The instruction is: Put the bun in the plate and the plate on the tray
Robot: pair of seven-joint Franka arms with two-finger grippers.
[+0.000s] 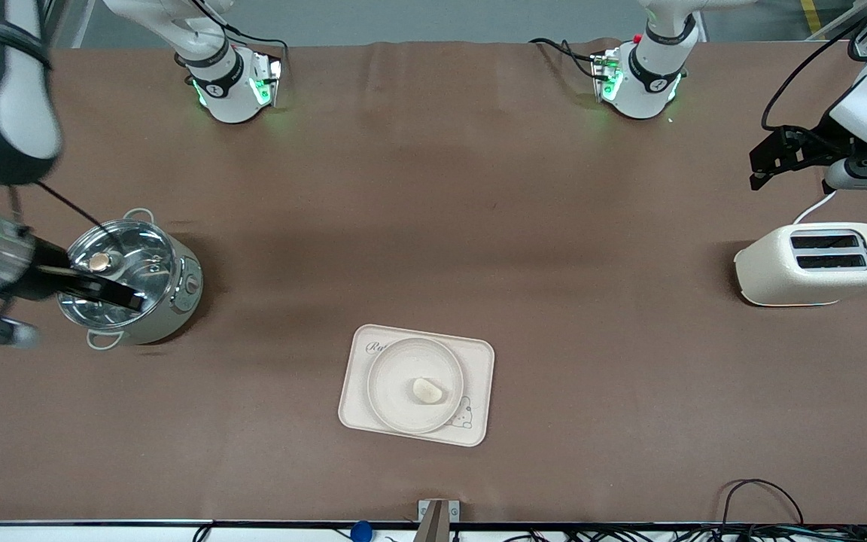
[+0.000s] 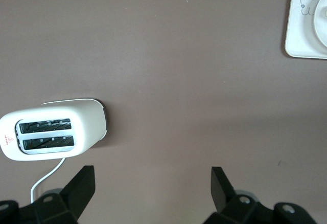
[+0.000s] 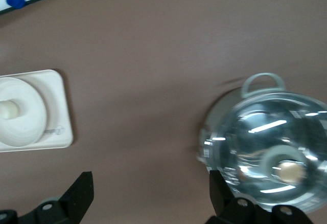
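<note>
The bun (image 1: 427, 390) lies in the round cream plate (image 1: 396, 376). The plate sits on the rectangular tray (image 1: 479, 361), near the front camera's edge of the table at mid-length. My right gripper (image 1: 83, 318) is open and empty, up in the air by the steel pot; its wrist view (image 3: 150, 185) shows the tray (image 3: 56, 116), the plate (image 3: 30, 127) and the bun (image 3: 9, 109) well away. My left gripper (image 1: 765, 165) is open and empty above the table beside the toaster; its wrist view (image 2: 153, 183) shows a corner of the tray (image 2: 301, 35).
A steel pot with a glass lid (image 1: 129, 278) stands toward the right arm's end (image 3: 271, 147). A cream two-slot toaster (image 1: 813, 263) with a white cord stands toward the left arm's end (image 2: 51, 129). Cables lie along the table edge nearest the front camera.
</note>
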